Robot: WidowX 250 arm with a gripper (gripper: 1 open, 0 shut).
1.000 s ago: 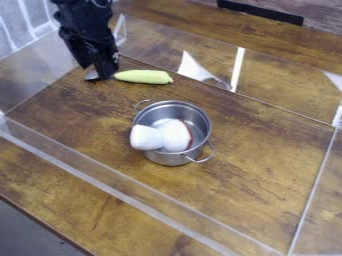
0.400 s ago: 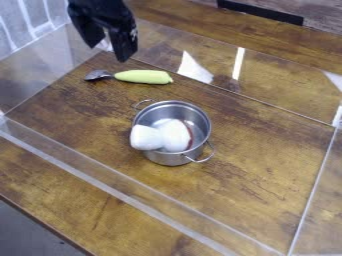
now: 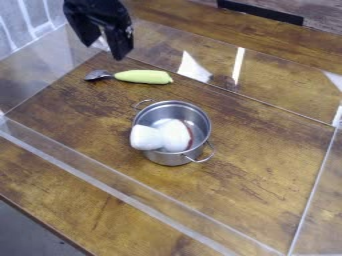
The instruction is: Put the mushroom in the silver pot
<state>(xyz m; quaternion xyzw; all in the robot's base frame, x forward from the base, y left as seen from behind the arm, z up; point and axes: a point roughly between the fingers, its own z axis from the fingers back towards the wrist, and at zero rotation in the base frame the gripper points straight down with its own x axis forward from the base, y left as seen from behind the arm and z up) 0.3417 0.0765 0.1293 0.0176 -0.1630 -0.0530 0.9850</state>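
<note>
Already, the mushroom (image 3: pixel 158 137) is lying in the silver pot (image 3: pixel 170 157), its white stem leaning over the near-left rim. The gripper (image 3: pixel 104 48) is hanging well apart, beyond the pot and to its left in view, its fingers standing apart; any touch-up is seemingly calling for a move back toward the camera.

1. The mushroom (image 3: pixel 163 136) is seen inside the pot, tilted, its thick white stem leaned over the left rim.
2. The silver pot (image 3: pixel 156 158), round and shiny with two handles, is stood upright on the wood.
</note>
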